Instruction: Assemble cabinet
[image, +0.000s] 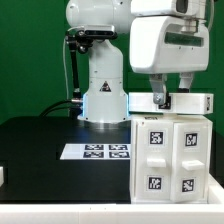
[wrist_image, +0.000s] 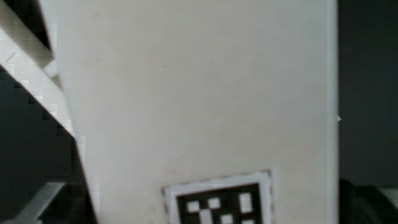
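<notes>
Going across the exterior view from its left, with the cabinet as my anchor: the marker board (image: 98, 151) lies flat on the black table (image: 40, 150), off to the exterior view's left of the cabinet and a bit further back, not touching it. Behind the board and also left of the cabinet sits the arm's white base (image: 102, 95).

Then the cabinet (image: 170, 155) itself, standing on the table at the exterior view's right, close to the camera. It's upright, long axis vertical, and the face toward the camera carries four square tags across two tall panels. A white block (image: 170, 102) lies across its top, long axis running side to side.

The gripper (image: 172, 93) is right above the cabinet at that top block. Its fingers are spread wide and I can't make out a grip on anything.

The wrist view is mostly the top of the white block with a tag (wrist_image: 222, 205) at its edge.
</notes>
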